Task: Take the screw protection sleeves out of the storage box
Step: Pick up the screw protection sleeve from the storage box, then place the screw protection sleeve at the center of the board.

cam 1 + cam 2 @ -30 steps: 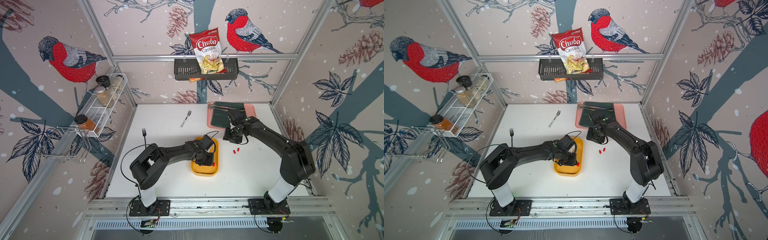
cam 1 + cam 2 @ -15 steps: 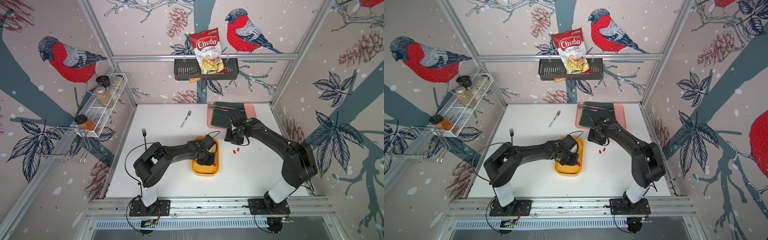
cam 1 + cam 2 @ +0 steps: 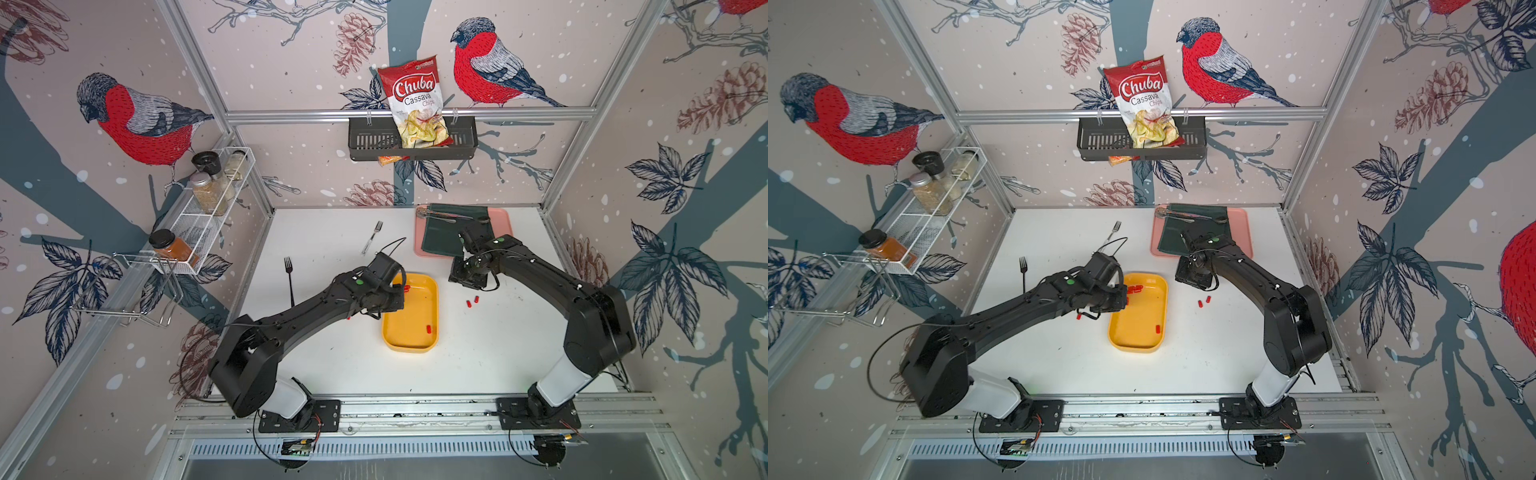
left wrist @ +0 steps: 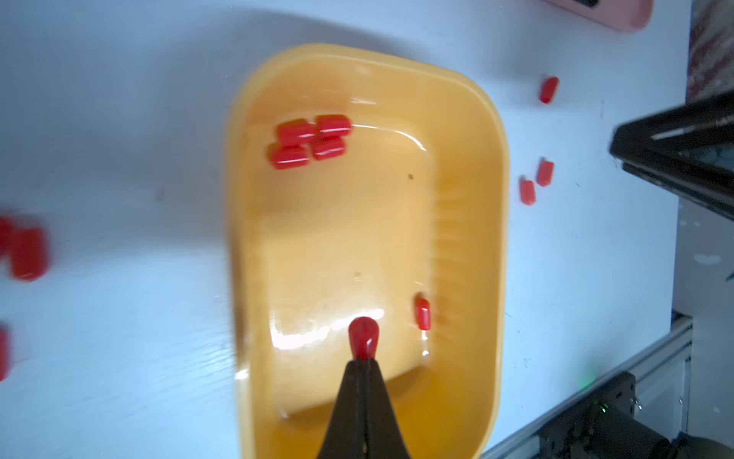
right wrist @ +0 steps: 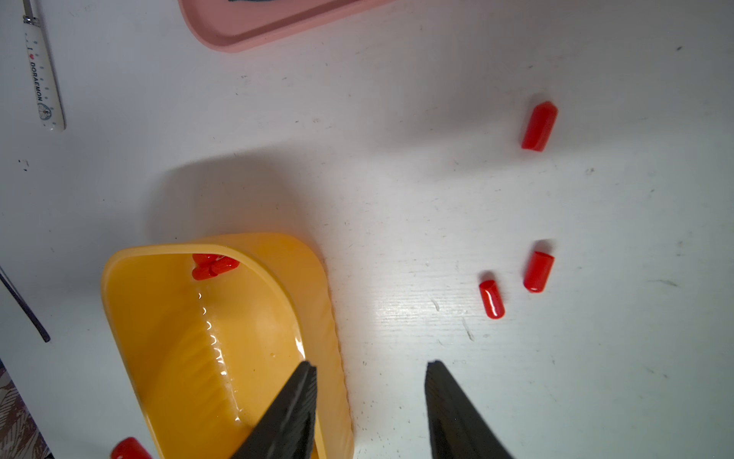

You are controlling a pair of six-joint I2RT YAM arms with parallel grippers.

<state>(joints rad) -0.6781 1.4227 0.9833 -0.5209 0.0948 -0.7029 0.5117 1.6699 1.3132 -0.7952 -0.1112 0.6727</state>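
left gripper point(image 4: 363, 362): is clamping shut on one red sleeve point(image 4: 362, 337) over the storage box point(image 4: 349, 238) floor.
right gripper point(image 5: 371, 367): is standing part open, gripping nothing, hovering by the storage box rim.
screw protection sleeves point(image 4: 310, 140): four are lying clustered in one storage box corner, another against its wall; several loose sleeves point(image 5: 538, 272) are lying just outside the storage box.
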